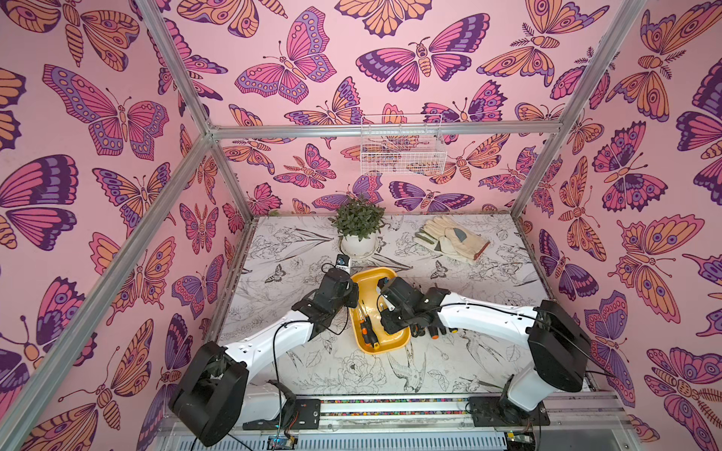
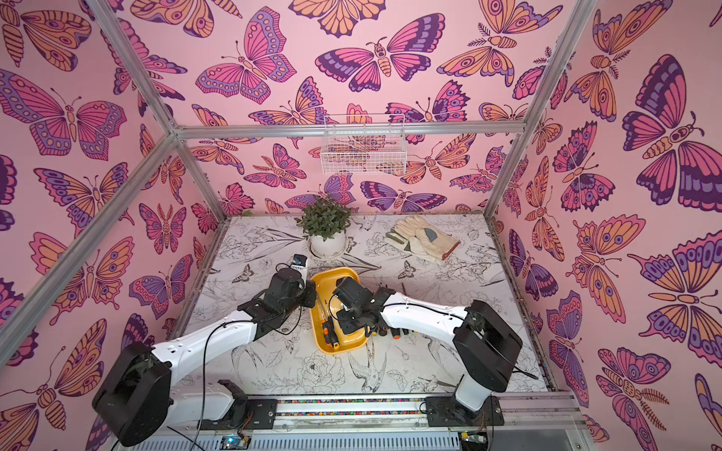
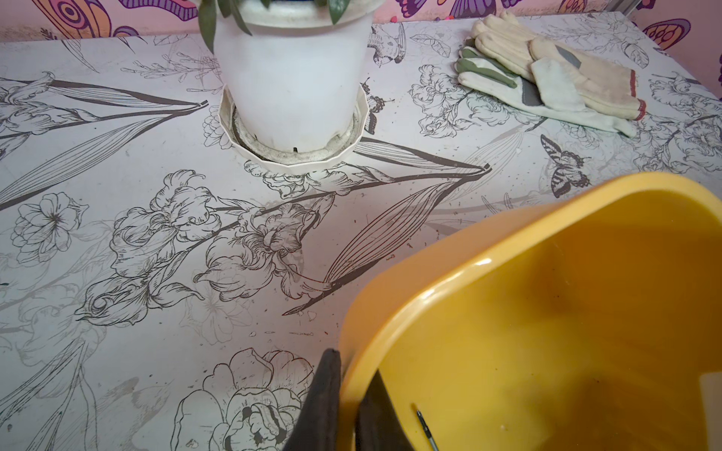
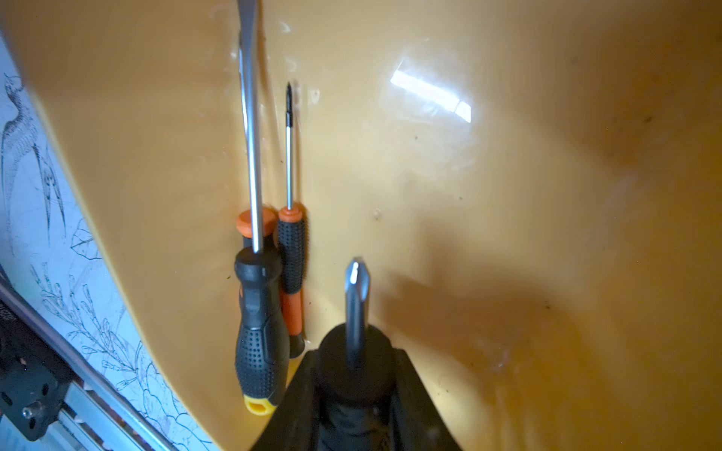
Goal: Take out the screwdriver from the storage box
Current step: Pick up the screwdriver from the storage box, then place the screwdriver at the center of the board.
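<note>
The yellow storage box (image 1: pixel 390 348) (image 2: pixel 345 348) lies mid-table between both arms. My left gripper (image 3: pixel 351 375) is shut on the box's rim (image 3: pixel 469 269), with one finger outside the wall and one inside. My right gripper (image 4: pixel 355 363) hangs over the box floor (image 4: pixel 508 195), shut on the black handle of a stubby cross-head screwdriver (image 4: pixel 356 296) whose tip points toward the camera. More screwdrivers lie along one wall inside the box: a long one with a black handle and yellow end (image 4: pixel 258 332) and a thin orange-and-black one (image 4: pixel 291 257). From above, both grippers are hidden under their wrists.
A potted plant (image 1: pixel 357 230) in a white saucer stands behind the box. Work gloves (image 1: pixel 453 238) lie at the back right. A white wire basket (image 1: pixel 402 150) hangs on the back wall. Screwdrivers (image 2: pixel 390 332) lie on the table by the box's right side, under the right arm.
</note>
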